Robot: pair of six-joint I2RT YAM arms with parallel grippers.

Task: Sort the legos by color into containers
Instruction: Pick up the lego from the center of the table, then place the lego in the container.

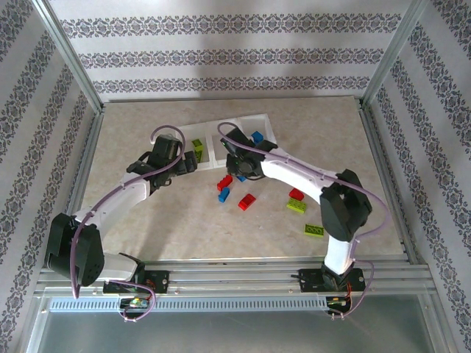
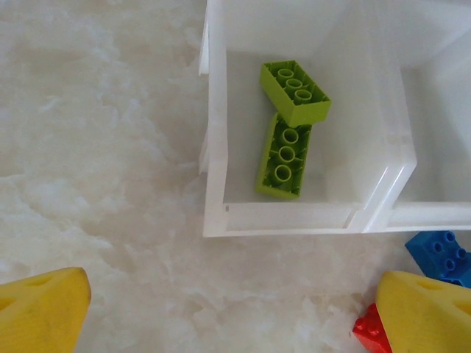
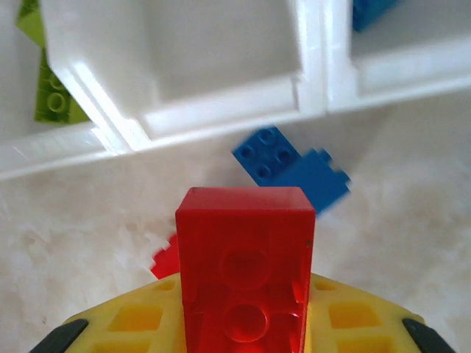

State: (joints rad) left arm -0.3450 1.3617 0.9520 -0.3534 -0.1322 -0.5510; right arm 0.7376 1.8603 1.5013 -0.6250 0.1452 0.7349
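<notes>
- The right gripper (image 1: 238, 160) is clamped tight on a chunky red plastic brick (image 3: 245, 265). The brick is pinched between its yellow fingers (image 3: 132, 320), with one end poking out past the tips.
- That held brick hangs over the tabletop just on the near side of the white plastic three-bin tray (image 3: 221, 121), roughly in front of the middle bin.
- The left gripper (image 2: 232, 312) is spread wide with nothing between its yellow fingertips (image 2: 40, 309). It hovers over the marble-look table (image 2: 96, 147), by the near corner of the tray's left bin.
- The left bin has two lime green studded bricks in it, one further back (image 2: 294, 92) and one nearer (image 2: 284, 156). Both are upside down and touching each other.
- The right bin has a small blue brick (image 1: 257, 137) inside.
- On the table right in front of the tray, the right wrist view shows a blue four-stud brick (image 3: 268, 153) touching a blurrier blue piece (image 3: 318, 180). A bit of a red piece (image 3: 163, 259) peeks out from behind the held brick.
- Loose stuff further toward the arms, from overhead: a red brick (image 1: 224, 182) just beside a blue one (image 1: 223, 195), then another red brick (image 1: 246, 201) near those.
- Over by the right arm there's a red brick (image 1: 296, 194) touching a lime green one (image 1: 296, 206). A flat lime green plate (image 1: 314, 230) sits on its own, nearer the arm's base.
</notes>
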